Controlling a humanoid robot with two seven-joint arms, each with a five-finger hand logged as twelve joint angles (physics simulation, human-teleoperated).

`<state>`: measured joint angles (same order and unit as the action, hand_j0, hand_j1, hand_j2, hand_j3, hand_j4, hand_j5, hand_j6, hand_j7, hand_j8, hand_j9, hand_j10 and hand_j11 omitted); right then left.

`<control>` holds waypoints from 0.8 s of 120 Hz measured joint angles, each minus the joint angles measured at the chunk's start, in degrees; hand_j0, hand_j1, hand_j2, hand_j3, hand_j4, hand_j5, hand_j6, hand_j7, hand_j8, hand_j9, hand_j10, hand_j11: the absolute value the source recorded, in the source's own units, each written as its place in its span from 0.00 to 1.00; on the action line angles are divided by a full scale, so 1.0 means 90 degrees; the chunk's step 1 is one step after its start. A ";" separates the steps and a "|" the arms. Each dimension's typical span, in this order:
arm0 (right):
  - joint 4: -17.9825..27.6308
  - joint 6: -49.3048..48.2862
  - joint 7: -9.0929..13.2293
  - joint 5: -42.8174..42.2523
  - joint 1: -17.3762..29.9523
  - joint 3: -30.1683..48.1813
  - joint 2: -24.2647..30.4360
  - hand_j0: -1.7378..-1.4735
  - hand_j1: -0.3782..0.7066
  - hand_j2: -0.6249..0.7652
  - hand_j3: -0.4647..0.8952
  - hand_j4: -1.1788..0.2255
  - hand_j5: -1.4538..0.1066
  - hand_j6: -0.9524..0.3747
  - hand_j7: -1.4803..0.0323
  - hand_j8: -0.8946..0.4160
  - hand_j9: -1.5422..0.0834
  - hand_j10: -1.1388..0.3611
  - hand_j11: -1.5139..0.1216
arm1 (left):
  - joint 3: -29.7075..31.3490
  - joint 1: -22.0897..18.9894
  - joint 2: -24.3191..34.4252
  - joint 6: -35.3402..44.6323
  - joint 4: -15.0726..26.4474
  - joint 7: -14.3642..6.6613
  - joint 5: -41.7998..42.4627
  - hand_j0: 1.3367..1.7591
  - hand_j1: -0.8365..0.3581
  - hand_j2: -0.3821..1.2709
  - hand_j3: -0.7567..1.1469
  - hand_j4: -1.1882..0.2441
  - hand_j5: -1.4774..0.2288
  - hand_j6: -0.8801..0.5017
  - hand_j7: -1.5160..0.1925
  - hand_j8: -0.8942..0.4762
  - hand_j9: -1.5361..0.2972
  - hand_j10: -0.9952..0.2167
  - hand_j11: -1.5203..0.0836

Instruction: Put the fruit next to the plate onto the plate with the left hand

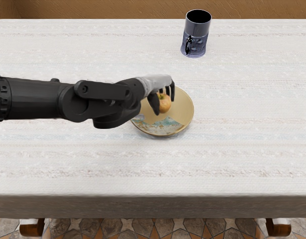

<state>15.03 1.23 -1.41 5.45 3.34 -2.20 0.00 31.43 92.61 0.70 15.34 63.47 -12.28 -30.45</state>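
Fruit (164, 102) gripped in left hand (160, 92), fingers curled down around it, over plate (185, 112).

Orange fruit (164, 103), gold patterned plate (183, 113), dark blue mug (196, 34).

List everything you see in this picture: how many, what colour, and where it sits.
dark glossy cylindrical mug: one, blue-black, far side of the table, right of centre.
round golden plate with a painted scene: one, gold, middle of the table.
small round orange fruit: one, orange, over the plate, inside the hand's fingers.
whitish cloth-covered table: one, off-white, fills most of the view.
left arm: one, black, enters from the left edge.
left hand: one, grey with black fingers, curled on the fruit.
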 joint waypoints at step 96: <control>0.0001 0.0001 0.0000 0.0000 0.0000 0.0000 0.0000 0.30 0.06 0.44 0.34 0.82 0.91 0.69 0.95 0.66 0.92 0.74 0.90 | -0.2095 -0.1652 0.4538 -0.1879 0.0801 0.0007 0.2321 0.76 0.73 0.27 0.40 0.64 0.66 0.45 0.68 0.46 0.65 0.60 0.73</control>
<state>15.04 1.24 -1.41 5.45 3.34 -2.20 0.00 12.58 77.74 41.54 -1.57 70.68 -12.22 -9.57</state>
